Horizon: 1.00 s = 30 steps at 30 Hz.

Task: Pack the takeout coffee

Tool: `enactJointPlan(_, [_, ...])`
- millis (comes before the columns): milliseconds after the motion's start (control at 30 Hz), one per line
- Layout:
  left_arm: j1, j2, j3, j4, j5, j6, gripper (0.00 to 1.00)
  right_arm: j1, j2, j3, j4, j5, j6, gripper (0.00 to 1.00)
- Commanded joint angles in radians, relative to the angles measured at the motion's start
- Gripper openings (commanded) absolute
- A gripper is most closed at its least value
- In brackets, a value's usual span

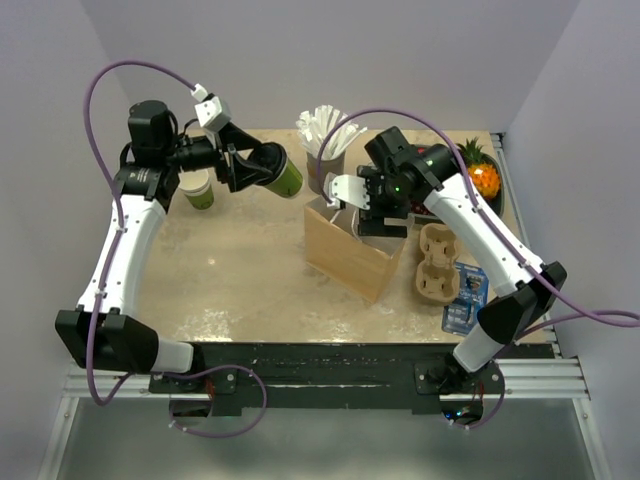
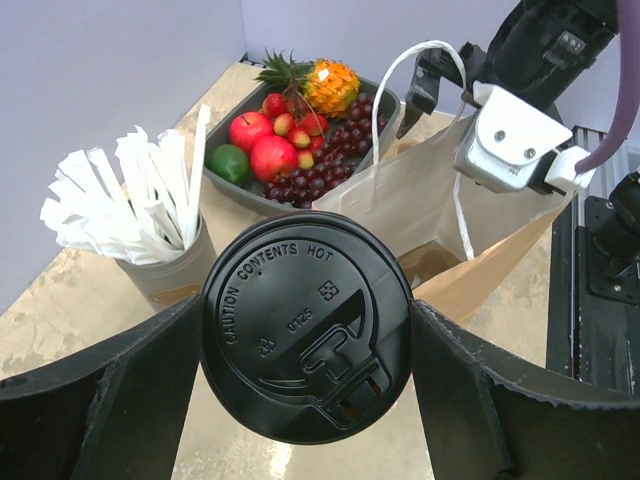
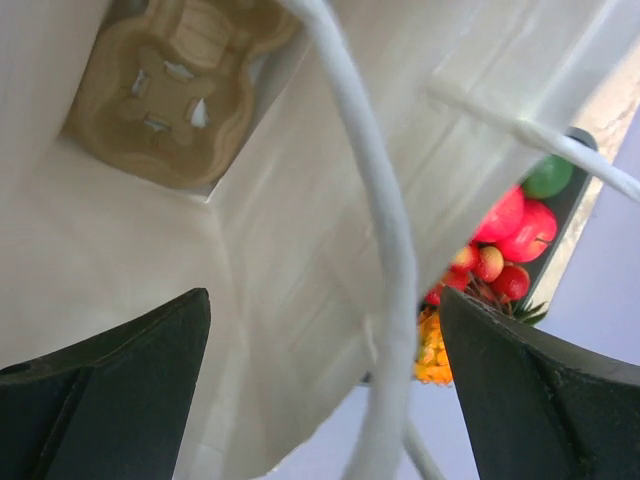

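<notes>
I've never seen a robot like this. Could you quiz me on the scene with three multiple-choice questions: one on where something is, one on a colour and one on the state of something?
1. Where is the takeout coffee?
A. On the fruit tray
B. Standing beside the straws
C. Held in the left jaws, tilted, up in the air

2. What colour is its lid?
A. Black
B. White
C. Red

3. How is the paper bag?
A. Folded flat
B. Standing upright with its top open
C. Lying on its side

Answers:
1. C, since the left wrist view shows a jaw on each side of the cup.
2. A, since the lid fills that view and is plainly black.
3. B, since the top view shows the bag standing and the right wrist camera looks down into it.
</notes>
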Motion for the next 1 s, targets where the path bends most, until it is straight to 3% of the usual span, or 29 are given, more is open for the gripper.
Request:
enactJointPlan(0, [-0.004, -0.05, -0.015, 0.059, 0.033, -0.015, 0.0, 0.023, -0.025, -0.007, -0.13, 0.07, 0.017, 0.99])
enactJointPlan(300, [-0.004, -0.081, -0.048, 0.086, 0.042, -0.034, 0.0, 0.021, -0.043, 0.097, -0.128, 0.05, 0.049, 0.99])
enactJointPlan(400, [-0.007, -0.095, -0.074, 0.118, 0.059, -0.07, 0.0, 0.023, -0.067, 0.056, -0.128, 0.078, 0.046, 0.99])
enactJointPlan(733, [-0.1, -0.098, -0.15, 0.561, 0.068, -0.466, 0.0, 0.021, -0.094, 0.019, -0.126, 0.069, 0.067, 0.97])
enactJointPlan(967, [-0.175, -0.069, -0.146, 0.597, 0.043, -0.483, 0.0, 0.023, -0.106, 0.021, -0.125, 0.059, 0.078, 0.96])
